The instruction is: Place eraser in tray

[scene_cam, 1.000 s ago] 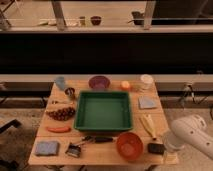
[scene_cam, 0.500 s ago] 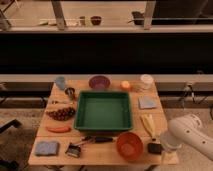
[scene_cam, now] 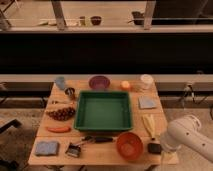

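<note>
The eraser (scene_cam: 154, 148), a small flat black block, lies on the wooden table (scene_cam: 100, 156) near its front right corner, just right of a red-orange bowl (scene_cam: 129, 145). The green tray (scene_cam: 103, 111) stands in the middle of the table with nothing in it. My white arm (scene_cam: 189, 138) reaches in from the lower right. My gripper (scene_cam: 161, 146) is at its end, low over the table, at the eraser's right side. The arm's bulk hides most of the gripper.
A black-handled tool (scene_cam: 98, 139), a small brush (scene_cam: 74, 149) and a blue sponge (scene_cam: 46, 148) lie along the front. A blue-grey cloth (scene_cam: 147, 102) and a yellow item (scene_cam: 148, 124) lie right of the tray. Grapes (scene_cam: 61, 113), cups and a purple bowl (scene_cam: 99, 82) stand left and behind.
My arm has shifted a little left toward the eraser. The eraser and the other objects have not moved.
</note>
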Available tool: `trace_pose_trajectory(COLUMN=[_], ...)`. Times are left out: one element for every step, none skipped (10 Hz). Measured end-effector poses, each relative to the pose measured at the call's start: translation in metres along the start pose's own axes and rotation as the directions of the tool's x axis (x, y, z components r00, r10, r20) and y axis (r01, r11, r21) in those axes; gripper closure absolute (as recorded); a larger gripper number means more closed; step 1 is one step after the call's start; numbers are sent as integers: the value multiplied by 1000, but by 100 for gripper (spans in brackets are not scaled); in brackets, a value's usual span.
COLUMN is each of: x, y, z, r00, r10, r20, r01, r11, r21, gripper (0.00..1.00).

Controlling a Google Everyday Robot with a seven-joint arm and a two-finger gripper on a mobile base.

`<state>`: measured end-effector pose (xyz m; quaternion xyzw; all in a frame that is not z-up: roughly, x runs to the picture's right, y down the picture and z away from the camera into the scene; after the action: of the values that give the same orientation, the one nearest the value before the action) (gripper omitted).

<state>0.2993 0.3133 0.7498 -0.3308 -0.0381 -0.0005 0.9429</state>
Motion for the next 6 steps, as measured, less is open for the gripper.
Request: trace_pose_trajectory(x=[1,3,4,6,8,12], y=[1,1,1,0,1,1], z=[-1,-1,0,1,2,3], r00=[1000,1000,1000,1000,1000,1000], r10=[4,8,11,12,17,24], r20=[0,-4,-5,-9,-11,-17], r01=[-4,-8,-11,-12,-17,-23], r11=[1000,1000,1000,1000,1000,1000], r21=[6,14,15,17,17,18], gripper=[20,20,20,20,20,20])
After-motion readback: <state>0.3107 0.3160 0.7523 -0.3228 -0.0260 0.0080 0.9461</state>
